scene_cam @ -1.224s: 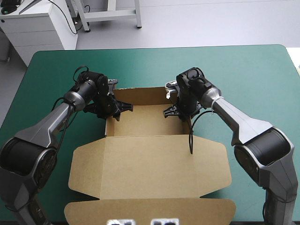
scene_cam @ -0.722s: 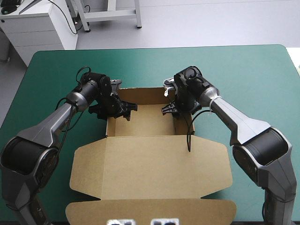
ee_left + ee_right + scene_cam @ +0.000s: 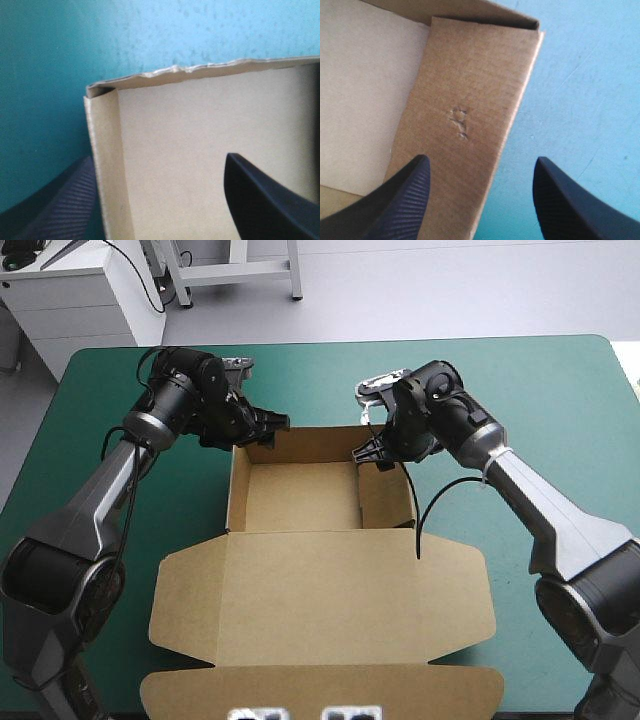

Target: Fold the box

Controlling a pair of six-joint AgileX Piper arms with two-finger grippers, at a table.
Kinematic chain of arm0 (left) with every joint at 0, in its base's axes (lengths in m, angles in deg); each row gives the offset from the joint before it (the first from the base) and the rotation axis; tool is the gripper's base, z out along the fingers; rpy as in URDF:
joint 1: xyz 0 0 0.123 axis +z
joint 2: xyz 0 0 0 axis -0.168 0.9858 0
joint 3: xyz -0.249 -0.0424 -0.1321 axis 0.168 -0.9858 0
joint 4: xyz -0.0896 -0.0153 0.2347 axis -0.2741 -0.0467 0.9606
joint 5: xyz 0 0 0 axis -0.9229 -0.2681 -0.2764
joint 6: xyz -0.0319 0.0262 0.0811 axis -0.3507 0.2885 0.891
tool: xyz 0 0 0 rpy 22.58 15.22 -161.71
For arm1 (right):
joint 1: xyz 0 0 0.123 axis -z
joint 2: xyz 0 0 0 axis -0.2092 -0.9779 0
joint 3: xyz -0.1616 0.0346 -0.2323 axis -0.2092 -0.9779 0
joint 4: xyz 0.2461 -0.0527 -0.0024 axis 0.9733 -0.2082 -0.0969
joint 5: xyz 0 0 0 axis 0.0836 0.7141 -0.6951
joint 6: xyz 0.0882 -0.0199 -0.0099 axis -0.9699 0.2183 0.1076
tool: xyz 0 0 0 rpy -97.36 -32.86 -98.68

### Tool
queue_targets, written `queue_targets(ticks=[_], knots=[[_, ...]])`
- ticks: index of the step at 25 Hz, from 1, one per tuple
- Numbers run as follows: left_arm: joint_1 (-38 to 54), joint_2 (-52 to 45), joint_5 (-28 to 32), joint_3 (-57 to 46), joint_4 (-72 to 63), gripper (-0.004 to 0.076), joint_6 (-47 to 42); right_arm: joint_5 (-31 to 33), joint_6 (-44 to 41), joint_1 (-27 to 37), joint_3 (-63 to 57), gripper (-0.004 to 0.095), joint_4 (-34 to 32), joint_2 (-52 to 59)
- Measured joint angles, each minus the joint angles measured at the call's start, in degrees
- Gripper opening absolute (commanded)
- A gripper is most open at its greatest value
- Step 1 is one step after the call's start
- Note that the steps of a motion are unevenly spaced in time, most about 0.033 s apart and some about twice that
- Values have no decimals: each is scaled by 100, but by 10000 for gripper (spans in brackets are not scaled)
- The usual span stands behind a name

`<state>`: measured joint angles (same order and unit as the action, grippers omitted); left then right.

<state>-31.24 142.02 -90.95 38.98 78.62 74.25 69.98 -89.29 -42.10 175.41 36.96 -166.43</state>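
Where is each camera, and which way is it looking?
High view: above and behind the robot, looking down at table and box; left gripper and right gripper show.
Left wrist view: above that wrist, looking along the open left gripper at the box's far-left corner.
Right wrist view: above that wrist, looking along the open right gripper at the box's right wall.
All three share the box.

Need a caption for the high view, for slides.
With the box an open tray, lid flat on the teal-green cover, left gripper and right gripper hover open at its far corners.
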Motion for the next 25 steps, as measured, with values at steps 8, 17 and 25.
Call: queue_targets(ticks=[8,17,25], knots=[[0,-845,-18,544,-97,460,340,35,352,0,400,566,0,678],[-7,-2838,-33,615,231,-8,901,58,64,0,458,566,-269,925],[-7,-5341,-33,-1834,578,-8,1210,58,-89,229,458,562,274,92]])
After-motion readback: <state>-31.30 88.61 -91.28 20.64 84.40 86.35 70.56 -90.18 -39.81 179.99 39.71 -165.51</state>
